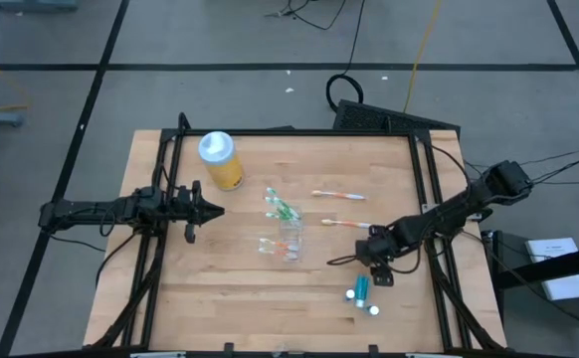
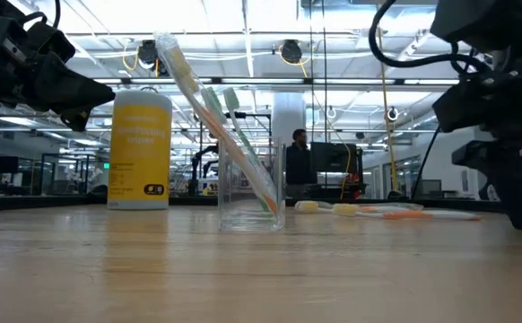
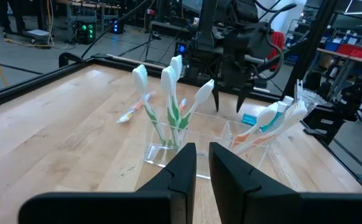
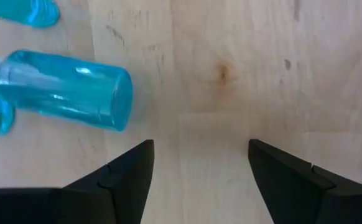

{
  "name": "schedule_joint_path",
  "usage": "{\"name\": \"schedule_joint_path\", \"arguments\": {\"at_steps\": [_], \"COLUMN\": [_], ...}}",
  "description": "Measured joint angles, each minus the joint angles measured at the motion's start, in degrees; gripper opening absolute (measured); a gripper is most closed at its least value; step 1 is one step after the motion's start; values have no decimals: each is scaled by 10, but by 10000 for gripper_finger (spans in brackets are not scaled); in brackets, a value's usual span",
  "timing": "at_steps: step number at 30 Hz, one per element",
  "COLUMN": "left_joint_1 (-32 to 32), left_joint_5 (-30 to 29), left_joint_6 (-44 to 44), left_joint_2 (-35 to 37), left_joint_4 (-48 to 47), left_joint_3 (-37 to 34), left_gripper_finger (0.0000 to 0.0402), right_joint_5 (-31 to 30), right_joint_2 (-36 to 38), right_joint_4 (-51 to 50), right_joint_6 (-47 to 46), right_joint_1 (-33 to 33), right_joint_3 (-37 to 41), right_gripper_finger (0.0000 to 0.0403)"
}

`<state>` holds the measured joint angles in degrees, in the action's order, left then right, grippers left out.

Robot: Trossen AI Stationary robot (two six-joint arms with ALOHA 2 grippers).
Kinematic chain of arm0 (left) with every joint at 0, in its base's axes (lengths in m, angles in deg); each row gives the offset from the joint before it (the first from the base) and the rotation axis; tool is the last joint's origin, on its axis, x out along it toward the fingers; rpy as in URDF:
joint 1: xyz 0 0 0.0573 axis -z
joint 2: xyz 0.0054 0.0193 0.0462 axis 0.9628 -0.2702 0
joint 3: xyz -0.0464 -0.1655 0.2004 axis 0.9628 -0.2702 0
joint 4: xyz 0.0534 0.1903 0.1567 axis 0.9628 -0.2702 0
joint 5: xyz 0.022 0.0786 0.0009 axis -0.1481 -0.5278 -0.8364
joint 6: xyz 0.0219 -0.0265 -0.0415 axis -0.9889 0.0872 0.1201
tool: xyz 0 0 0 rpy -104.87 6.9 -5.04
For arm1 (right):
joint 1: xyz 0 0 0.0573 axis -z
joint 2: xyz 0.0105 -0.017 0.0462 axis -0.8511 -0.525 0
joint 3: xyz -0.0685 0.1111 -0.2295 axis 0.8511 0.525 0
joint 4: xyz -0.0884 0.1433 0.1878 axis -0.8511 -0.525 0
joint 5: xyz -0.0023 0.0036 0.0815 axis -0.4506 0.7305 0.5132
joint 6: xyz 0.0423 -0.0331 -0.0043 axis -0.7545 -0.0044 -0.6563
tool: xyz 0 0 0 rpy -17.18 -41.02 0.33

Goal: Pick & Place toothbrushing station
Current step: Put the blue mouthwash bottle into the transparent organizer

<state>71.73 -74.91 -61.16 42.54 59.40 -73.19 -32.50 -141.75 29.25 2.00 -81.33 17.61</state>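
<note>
A clear plastic cup (image 1: 289, 242) stands mid-table with green and white toothbrushes (image 3: 168, 99) leaning in it. In the left wrist view a second clear holder (image 3: 250, 138) beside it holds orange and white brushes. Two more toothbrushes (image 1: 341, 197) lie flat to the far right of the cup. Three teal white-capped tubes (image 1: 362, 289) lie near the front right. My right gripper (image 1: 376, 267) hovers open, pointing down, just beyond the tubes; one tube (image 4: 63, 90) shows beside its fingers. My left gripper (image 1: 208, 210) is shut, level, to the left of the cup.
A yellow bottle with a pale blue lid (image 1: 220, 159) stands at the far left, just beyond my left gripper. Black frame rails (image 1: 424, 189) run along the table's left and right sides. Bare wood lies at the near left (image 1: 220, 298).
</note>
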Motion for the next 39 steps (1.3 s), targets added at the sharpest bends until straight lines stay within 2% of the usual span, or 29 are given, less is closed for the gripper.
{"name": "schedule_joint_path", "arguments": {"at_steps": [5, 11, 17, 21, 27, 30, 33, 39], "left_joint_1": [0, 0, 0, 0, 0, 0, 0, 0], "left_joint_5": [0, 0, 0, 0, 0, 0, 0, 0], "left_joint_6": [0, 0, 0, 0, 0, 0, 0, 0], "left_joint_2": [0, 0, 0, 0, 0, 0, 0, 0], "left_joint_4": [0, 0, 0, 0, 0, 0, 0, 0], "left_joint_3": [0, 0, 0, 0, 0, 0, 0, 0], "left_gripper_finger": [49, 49, 49, 49, 49, 49, 49, 49], "right_joint_5": [-3, -6, -4, -54, -198, -242, -271, -260], "right_joint_2": [3, 1, 3, 2, 0, 0, 0, 17], "right_joint_4": [18, 65, 137, 177, 230, 276, 317, 324], "right_joint_6": [28, 73, 46, 40, 67, 77, 77, 58], "right_joint_1": [-11, -53, -99, -115, -114, -112, -98, -69], "right_joint_3": [2, 5, 32, 43, 66, 86, 104, 107], "right_gripper_finger": [254, 254, 254, 254, 254, 254, 254, 254]}}
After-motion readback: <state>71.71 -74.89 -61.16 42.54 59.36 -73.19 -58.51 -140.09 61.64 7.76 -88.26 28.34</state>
